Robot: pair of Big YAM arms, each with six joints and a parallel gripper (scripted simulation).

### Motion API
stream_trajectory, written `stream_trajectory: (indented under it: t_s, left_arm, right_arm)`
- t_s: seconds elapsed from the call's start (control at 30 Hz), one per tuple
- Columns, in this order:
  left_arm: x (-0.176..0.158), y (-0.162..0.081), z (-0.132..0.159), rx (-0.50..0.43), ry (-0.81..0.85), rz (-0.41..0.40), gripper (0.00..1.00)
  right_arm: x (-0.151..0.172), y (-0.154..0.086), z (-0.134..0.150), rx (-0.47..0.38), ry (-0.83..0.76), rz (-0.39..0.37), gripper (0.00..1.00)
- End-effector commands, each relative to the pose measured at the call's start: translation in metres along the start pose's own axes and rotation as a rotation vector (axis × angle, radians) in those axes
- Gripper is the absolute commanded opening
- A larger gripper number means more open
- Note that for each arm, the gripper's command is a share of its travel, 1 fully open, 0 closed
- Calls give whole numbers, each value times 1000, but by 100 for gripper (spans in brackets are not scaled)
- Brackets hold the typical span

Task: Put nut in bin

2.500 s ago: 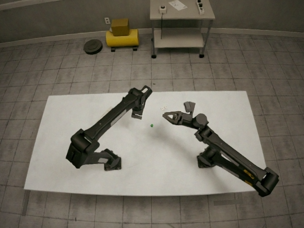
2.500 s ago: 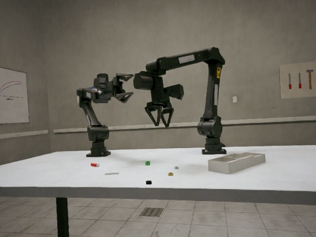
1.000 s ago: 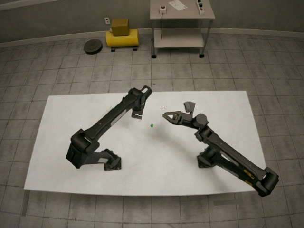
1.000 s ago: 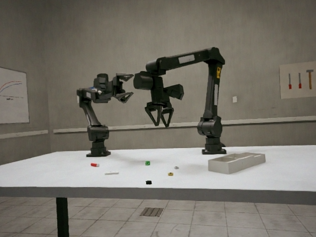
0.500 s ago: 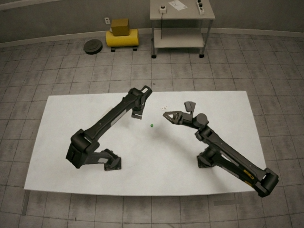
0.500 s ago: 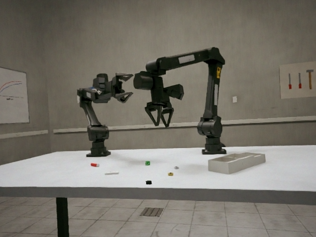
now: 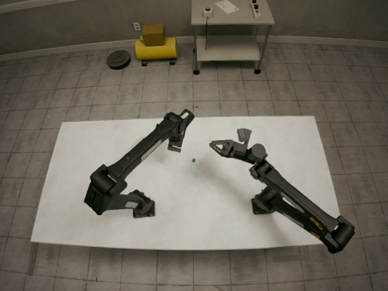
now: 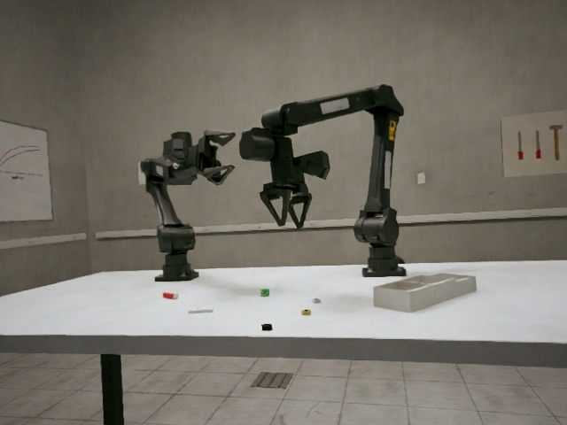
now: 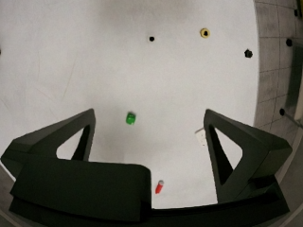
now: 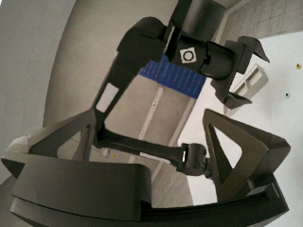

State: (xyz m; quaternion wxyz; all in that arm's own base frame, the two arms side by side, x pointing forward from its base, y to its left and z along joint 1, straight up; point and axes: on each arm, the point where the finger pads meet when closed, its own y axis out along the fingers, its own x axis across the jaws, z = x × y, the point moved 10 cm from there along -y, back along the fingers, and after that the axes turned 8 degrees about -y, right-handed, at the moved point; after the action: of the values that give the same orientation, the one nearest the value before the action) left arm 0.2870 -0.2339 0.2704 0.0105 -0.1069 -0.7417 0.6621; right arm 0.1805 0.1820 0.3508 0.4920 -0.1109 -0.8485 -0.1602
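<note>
"From the top, where are we?"

"Early on. Left gripper (image 7: 181, 133) (image 8: 291, 225) (image 9: 150, 112) (image 10: 259, 81) and right gripper (image 7: 211, 143) (image 8: 233, 150) (image 10: 149, 114) both have their fingers spread, holding nothing. A small green cube (image 7: 193, 160) (image 8: 264, 292) (image 9: 131, 118) lies between the arms."

"And the exterior view?"

"A small grey nut (image 8: 316, 300) (image 9: 151, 39) (image 10: 287, 96) and a yellow ring-shaped nut (image 8: 306, 312) (image 9: 204, 33) (image 10: 298, 66) lie on the table, outside the pale grey, open-topped bins (image 8: 407, 300) (image 10: 260, 84). Those look flat on the table. I can't read an S, or see right down inside."

"Left wrist?"

"Both nuts again, well ahead of the open fingers, with a small black piece (image 8: 266, 327) (image 9: 248, 53) that may be another nut. The red cylinder with a pale end (image 8: 170, 296) (image 9: 159, 186) and the white flat tile (image 8: 200, 310) (image 9: 201, 137) should stay put."

"Right wrist?"

"Its fingers are apart, and beyond them are the left arm and bins. I'd say everything's left: pick one nut, lower it inside S, release, disturb nothing else."
</note>
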Motion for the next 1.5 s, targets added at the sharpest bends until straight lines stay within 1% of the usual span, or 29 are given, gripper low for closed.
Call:
stream_trajectory:
  t_s: [0.0, 0.87, 1.37, 1.47]
  left_arm:
    - [-1, -3, 0, 5, -2, 8, 100]
    - [-1, -3, 0, 5, -2, 8, 100]
    - [-1, -3, 0, 5, -2, 8, 100]
    - [-1, -3, 0, 5, -2, 8, 100]
  right_arm:
    - [1, -2, -7, -24, -9, 5, 100]
    - [-8, -14, -29, -114, -26, 53, 100]
    - [-16, -29, -49, -202, -42, 101, 100]
    - [-17, -30, -50, -209, -44, 104, 100]
